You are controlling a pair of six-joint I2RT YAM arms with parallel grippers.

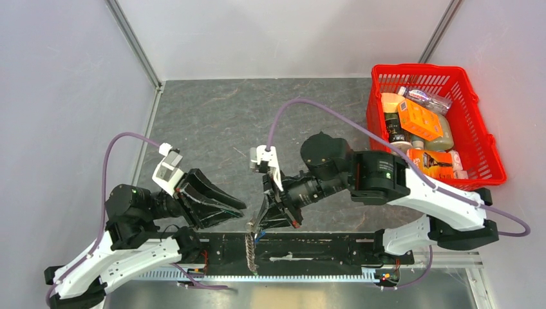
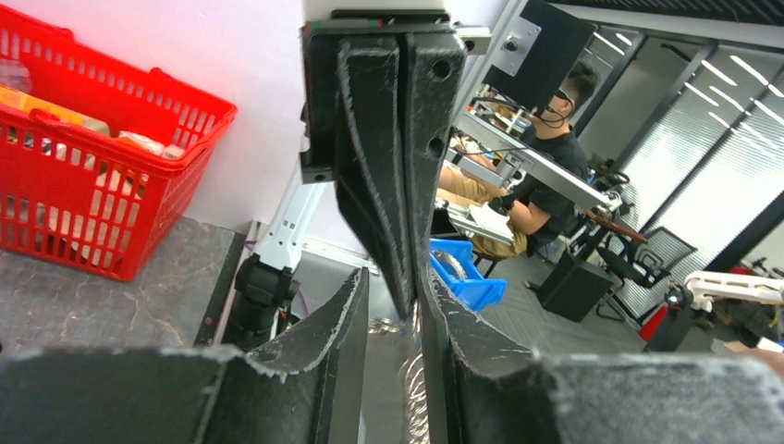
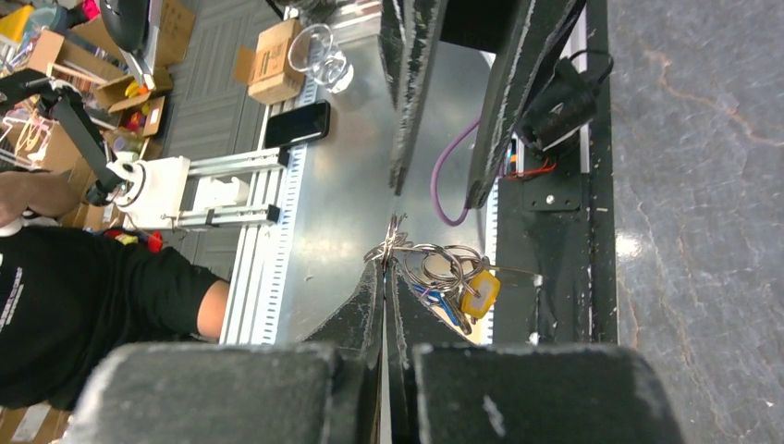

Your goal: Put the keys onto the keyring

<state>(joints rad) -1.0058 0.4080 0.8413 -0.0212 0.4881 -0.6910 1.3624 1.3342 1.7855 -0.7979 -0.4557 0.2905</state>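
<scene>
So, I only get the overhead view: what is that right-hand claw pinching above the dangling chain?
Observer: Its wrist camera shows the right gripper shut on the keyring, right at its fingertips.
Visitor: Any keys there?
Observer: Yes. That view shows a yellow-capped key and a blue-capped key bunched beside the tips. I cannot tell whether they are threaded on.
Visitor: And the other claw?
Observer: The left wrist camera shows the left gripper open, with the twisted chain visible through its gap.
</scene>
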